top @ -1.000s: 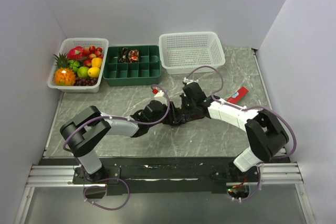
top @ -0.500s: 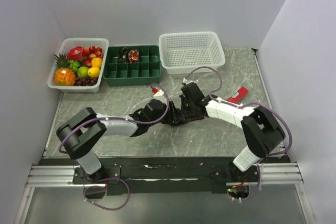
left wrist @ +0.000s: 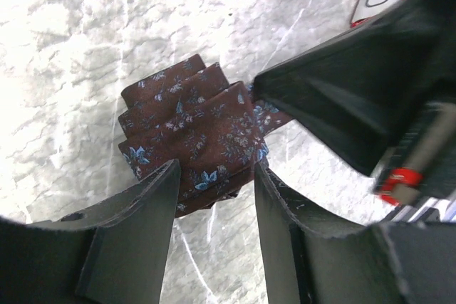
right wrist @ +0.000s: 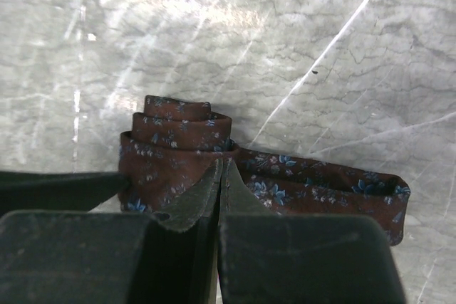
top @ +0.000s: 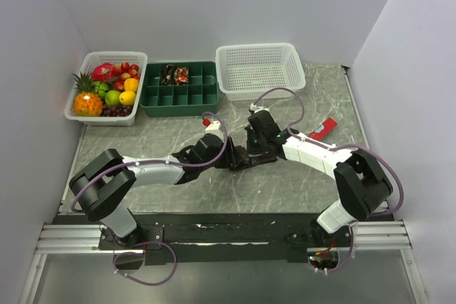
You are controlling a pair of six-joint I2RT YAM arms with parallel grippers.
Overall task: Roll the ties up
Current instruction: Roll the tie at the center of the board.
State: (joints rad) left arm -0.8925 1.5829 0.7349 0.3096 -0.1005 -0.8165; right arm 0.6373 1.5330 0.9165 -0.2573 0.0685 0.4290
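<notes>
A dark brown tie with small blue flowers (left wrist: 189,129) lies mostly rolled on the marble table, mid-table between the two arms (top: 241,159). Its roll (right wrist: 174,144) stands left of a short flat tail (right wrist: 320,186). My right gripper (right wrist: 222,165) is shut, its tips pressing on the fabric where the roll meets the tail; in the left wrist view it is the black wedge (left wrist: 342,90). My left gripper (left wrist: 215,172) is open, its fingers (left wrist: 142,211) straddling the roll's near edge. Rolled ties (top: 175,73) sit in the green tray.
A green compartment tray (top: 192,97) stands at the back centre, between a basket of fruit (top: 107,87) on the left and an empty white basket (top: 260,69) on the right. A small red bar (top: 324,129) lies at the right of the table.
The left arm's elbow has swung out to the left and its gripper has opened slightly. The right gripper and the tie have hardly moved.
</notes>
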